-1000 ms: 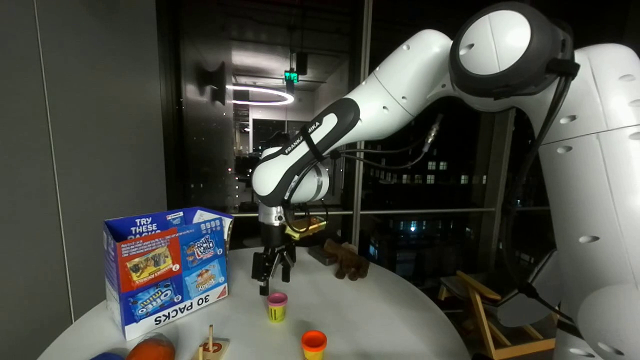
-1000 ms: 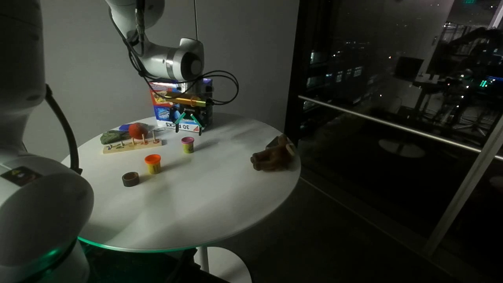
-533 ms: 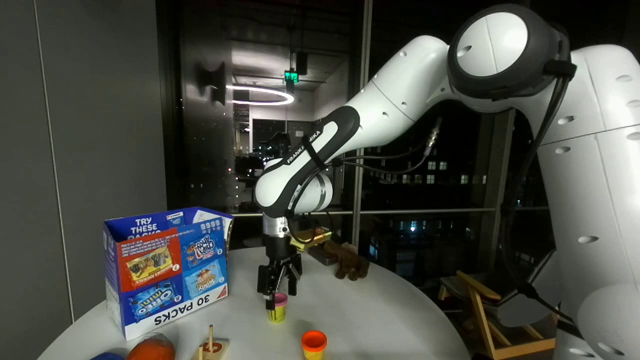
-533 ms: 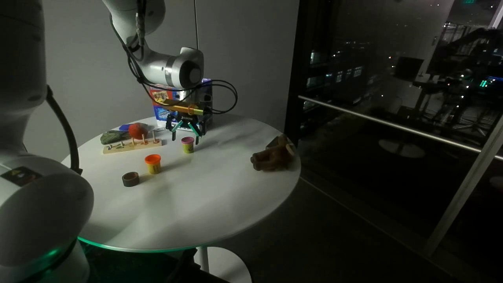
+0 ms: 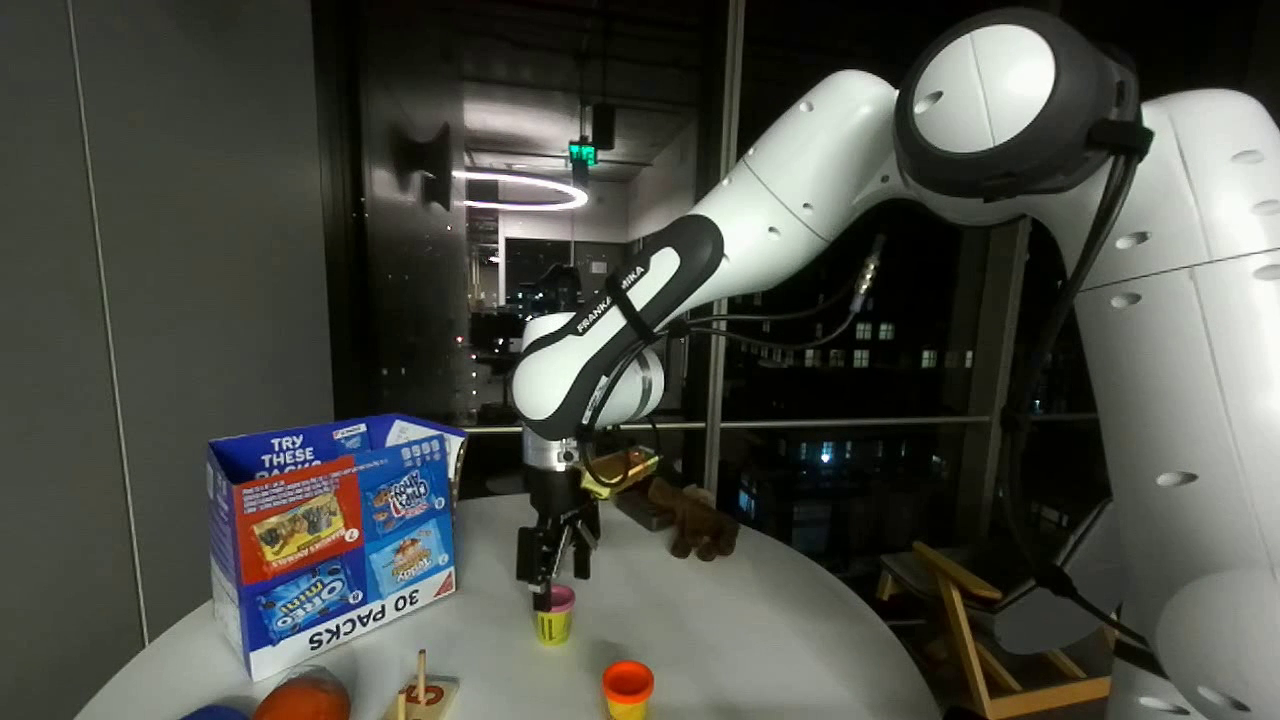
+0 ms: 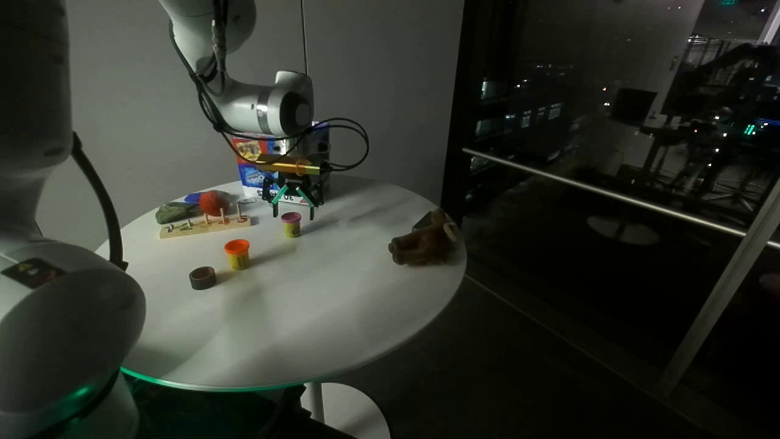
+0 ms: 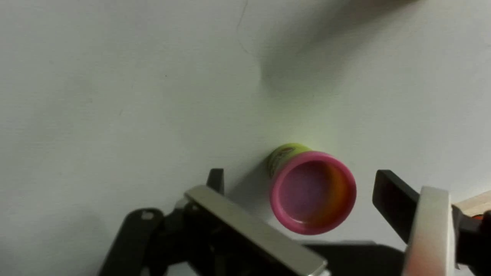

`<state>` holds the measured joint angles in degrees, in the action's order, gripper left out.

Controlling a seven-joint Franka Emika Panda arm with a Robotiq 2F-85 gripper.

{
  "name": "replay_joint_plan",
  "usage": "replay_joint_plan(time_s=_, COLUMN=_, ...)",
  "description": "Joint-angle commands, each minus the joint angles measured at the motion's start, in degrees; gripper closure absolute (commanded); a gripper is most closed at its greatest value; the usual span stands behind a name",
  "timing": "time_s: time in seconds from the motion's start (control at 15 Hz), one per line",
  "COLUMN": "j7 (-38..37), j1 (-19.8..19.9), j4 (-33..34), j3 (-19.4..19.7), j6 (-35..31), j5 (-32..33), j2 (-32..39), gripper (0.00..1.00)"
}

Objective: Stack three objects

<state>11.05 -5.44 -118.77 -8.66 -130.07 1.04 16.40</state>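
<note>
A small tub with a pink lid and yellow-green sides stands upright on the table in both exterior views. In the wrist view the pink-lidded tub shows between the fingers, touching neither. My gripper is open and empty just above it, pointing down; it also shows in an exterior view and in the wrist view. A yellow tub with an orange lid stands apart, also in an exterior view. A dark ring-shaped roll lies beside it.
A big blue printed carton stands behind the gripper. A wooden peg board, an orange-red ball and a green lump lie near it. A brown plush lump lies at the table's edge.
My gripper has come down toward the pink-lidded tub, then shifted slightly sideways over it. It stays open. The tubs and the dark roll have not moved.
</note>
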Motion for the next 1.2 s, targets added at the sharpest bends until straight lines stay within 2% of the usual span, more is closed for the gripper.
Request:
replay_joint_plan(time_s=0.0, j7=0.1, j1=-0.8, j4=0.7, j3=0.2, j6=-0.1, j5=1.2, j2=0.5, gripper=0.00)
replay_joint_plan(time_s=0.6, j7=-0.1, j1=-2.0, j4=1.5, j3=0.0, j6=0.3, j5=1.9, j2=2.9, gripper=0.00)
replay_joint_plan(time_s=0.67, j7=0.0, j1=-2.0, j4=1.6, j3=0.0, j6=0.2, j5=2.0, j2=3.2, gripper=0.08)
replay_joint_plan(time_s=0.73, j7=0.1, j1=-2.0, j4=1.6, j3=0.0, j6=0.1, j5=2.0, j2=3.4, gripper=0.27)
replay_joint_plan(time_s=1.13, j7=-0.9, j1=-2.6, j4=1.1, j3=0.3, j6=-0.1, j5=4.3, j2=3.2, gripper=0.73)
